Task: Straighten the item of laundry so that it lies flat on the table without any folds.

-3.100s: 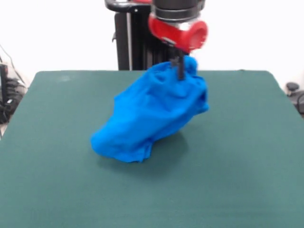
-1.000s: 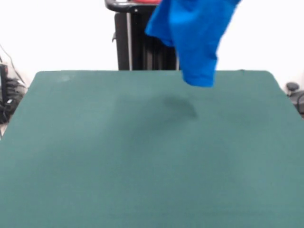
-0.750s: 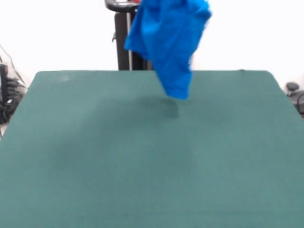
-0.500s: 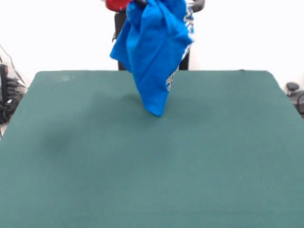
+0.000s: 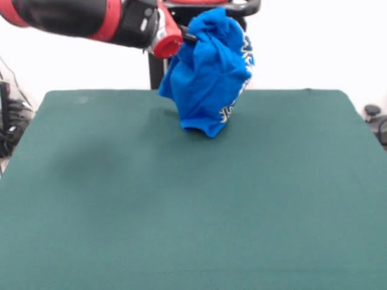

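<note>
Green felt covers the worktop [image 5: 193, 199], which fills most of the frame and lies bare but for a faint shadow at centre left. Above its far edge, at upper centre, hangs the blue T-shirt [image 5: 208, 78], bunched into a loose bundle, its lowest fold seemingly just clear of the cloth. The red and black arm [image 5: 91, 21] reaches in from the upper left, lying nearly level. Its pincer [image 5: 188, 37] is pinching the T-shirt by a gathered corner near the top of the bundle.

Three seconds ago the shirt sat crumpled on the worktop under the arm; it was then lifted clear, swung across the top of the frame, and is now lower and bunched up. I judge this a lift and shake to open it, so flattening is hardly begun.

White lettering runs down the bundle's right side, too crumpled to read.
</note>
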Robot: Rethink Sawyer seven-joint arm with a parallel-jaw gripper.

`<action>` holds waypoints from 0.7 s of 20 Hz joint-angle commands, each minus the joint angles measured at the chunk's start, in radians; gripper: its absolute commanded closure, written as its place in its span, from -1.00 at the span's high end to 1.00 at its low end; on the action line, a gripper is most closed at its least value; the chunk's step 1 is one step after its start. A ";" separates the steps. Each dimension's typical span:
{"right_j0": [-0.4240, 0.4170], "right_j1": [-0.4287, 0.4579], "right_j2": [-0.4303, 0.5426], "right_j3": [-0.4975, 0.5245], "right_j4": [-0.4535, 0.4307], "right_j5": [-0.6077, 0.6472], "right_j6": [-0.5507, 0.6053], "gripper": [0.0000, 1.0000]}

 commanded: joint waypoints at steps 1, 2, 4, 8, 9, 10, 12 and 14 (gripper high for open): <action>-0.022 0.110 0.207 0.043 -0.086 -0.078 -0.384 -1.00; -0.031 0.128 0.216 0.019 -0.108 -0.080 -0.386 -1.00; -0.044 0.175 0.225 -0.048 -0.166 -0.093 -0.403 -1.00; -0.028 0.177 0.161 -0.169 -0.357 -0.338 -0.328 -1.00; -0.023 0.173 0.147 -0.182 -0.386 -0.381 -0.306 -1.00; -0.020 0.182 0.133 -0.205 -0.430 -0.445 -0.272 -1.00; -0.006 0.175 0.110 -0.222 -0.508 -0.570 -0.201 -1.00; 0.021 0.163 0.081 -0.229 -0.569 -0.679 -0.122 -1.00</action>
